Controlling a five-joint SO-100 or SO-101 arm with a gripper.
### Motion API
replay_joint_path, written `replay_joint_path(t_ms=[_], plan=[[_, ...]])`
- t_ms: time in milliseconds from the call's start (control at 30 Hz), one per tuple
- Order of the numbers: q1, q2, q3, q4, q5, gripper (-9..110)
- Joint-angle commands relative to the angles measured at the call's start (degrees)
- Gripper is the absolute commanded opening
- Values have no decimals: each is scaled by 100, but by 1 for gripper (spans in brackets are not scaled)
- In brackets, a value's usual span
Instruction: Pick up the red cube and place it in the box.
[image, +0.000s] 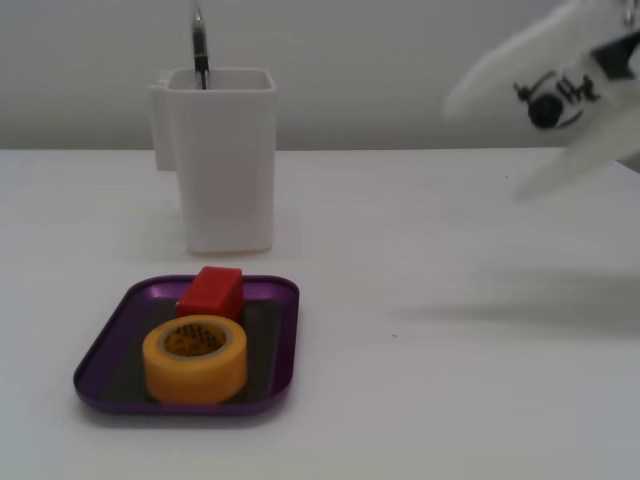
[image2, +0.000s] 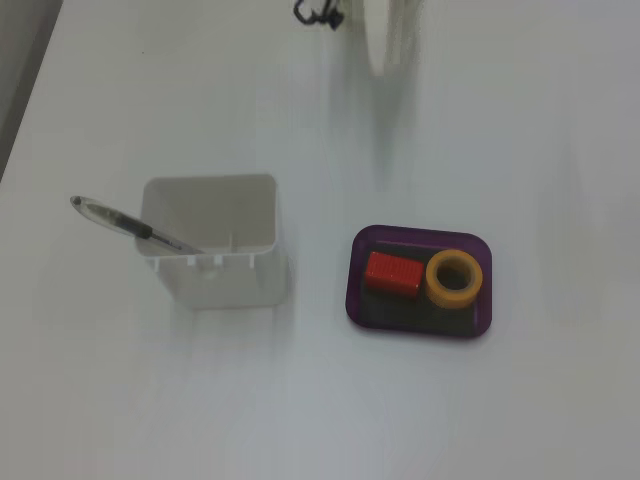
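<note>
1. The white arm (image: 560, 90) is a motion-blurred shape in a fixed view, raised clear of the tabletop (image: 450, 380) at that view's right edge; the tool cannot be picked out, so whether it is open or closed I cannot tell.
2. The box (image: 110, 335) holds the red cube (image: 211, 290), lying on its dark floor; a yellow tape roll (image: 195, 358) sits just beside it, perhaps touching.
3. A tall white container (image2: 210, 240) stands near the box; a pen (image2: 125, 224) leans in it, sticking out over the rim.
</note>
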Motion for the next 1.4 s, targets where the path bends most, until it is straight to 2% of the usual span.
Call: replay_joint_path(t_ms=[0,433,500,633,667,1367], plan=[[35,492,325,-229,-26,23],[325,729,1564,-176,-18,23],[308,729,1635,-167,-18,18],[281,729,1635,-167,-18,0],[281,729,1635,-167,-18,-1],[316,729,1644,-237,9,0]])
